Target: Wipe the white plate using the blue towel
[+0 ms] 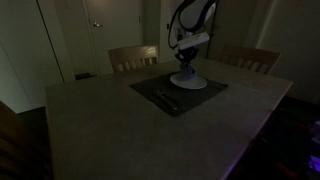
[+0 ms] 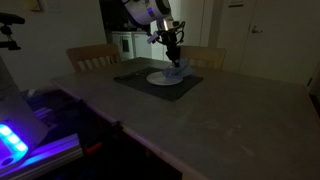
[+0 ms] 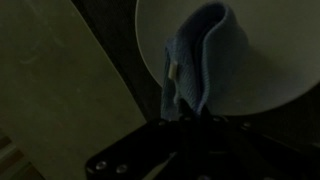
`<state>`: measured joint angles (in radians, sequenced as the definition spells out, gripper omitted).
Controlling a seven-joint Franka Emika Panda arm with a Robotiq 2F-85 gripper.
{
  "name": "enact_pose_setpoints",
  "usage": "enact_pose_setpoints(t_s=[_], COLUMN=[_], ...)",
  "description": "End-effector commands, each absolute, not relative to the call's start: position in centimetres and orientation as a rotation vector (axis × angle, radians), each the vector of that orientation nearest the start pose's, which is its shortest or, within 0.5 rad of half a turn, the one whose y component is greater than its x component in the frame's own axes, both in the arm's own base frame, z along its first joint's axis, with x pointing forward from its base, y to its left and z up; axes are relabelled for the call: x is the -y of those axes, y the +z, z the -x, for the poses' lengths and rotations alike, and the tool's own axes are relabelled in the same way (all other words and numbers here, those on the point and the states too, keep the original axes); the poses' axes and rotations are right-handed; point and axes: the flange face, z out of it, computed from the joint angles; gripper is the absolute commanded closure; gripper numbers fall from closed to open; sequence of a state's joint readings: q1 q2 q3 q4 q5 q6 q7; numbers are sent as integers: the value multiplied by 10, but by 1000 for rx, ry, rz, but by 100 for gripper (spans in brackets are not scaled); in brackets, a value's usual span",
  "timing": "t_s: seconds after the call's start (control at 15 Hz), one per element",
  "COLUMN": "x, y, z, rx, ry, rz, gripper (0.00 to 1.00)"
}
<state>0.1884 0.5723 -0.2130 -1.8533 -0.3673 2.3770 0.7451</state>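
Dim light. White plate (image 3: 255, 50) is set on a dark mat (image 1: 150, 88) on the table (image 1: 90, 125). Blue towel (image 3: 200, 55) is bunched up, its lower folds resting on the plate. The towel's upper end is pinched by the jaws, which are held directly above the plate. Arm (image 2: 145, 12) is seen above the plate in both exterior views. A dark utensil (image 1: 166, 100), kind not made out, is laid on the mat beside the plate, apart from it. Two chairs (image 1: 133, 57) are placed beyond the plate.
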Motion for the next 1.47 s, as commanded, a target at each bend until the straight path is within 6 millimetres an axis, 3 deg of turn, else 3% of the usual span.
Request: enact_pose_setpoints(t_s=[0.0,0.2,0.4,0.8,1.2,1.4], x=[-3,-26,-49,-84,-71,-62], y=[253,271,276,252,216,208], z=[-643,-650,-658,-660,-663,-671], rx=[-652,-489,-343,-114,-14,-36], ry=[-247,-299,-309,-208,-181,-229], rz=[3348,3297,3235,3126,3093,3083], gripper=[98,98,98,98,98,98])
